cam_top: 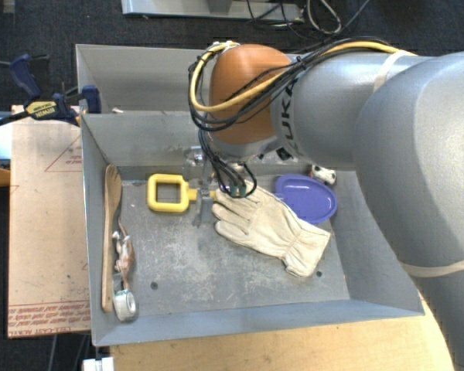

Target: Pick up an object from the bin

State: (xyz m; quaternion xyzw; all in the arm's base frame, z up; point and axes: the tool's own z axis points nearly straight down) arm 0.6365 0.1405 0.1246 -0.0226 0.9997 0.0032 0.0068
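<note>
glove point(274, 230) 1 | yellow frame point(152, 193) 1 | purple lid point(309, 197) 1 | wooden spoon point(110, 230) 1

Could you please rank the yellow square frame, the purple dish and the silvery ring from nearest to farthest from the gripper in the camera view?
1. Yellow square frame: just to the view's left of the gripper, with its handle pointing towards it.
2. Purple dish: to the view's right, past the glove.
3. Silvery ring: in the bin's front-left corner.

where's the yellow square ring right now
In the camera view the yellow square ring lies on the bin floor left of centre, between the wooden spatula along the left wall and the cream work glove, just left of the gripper.
</note>
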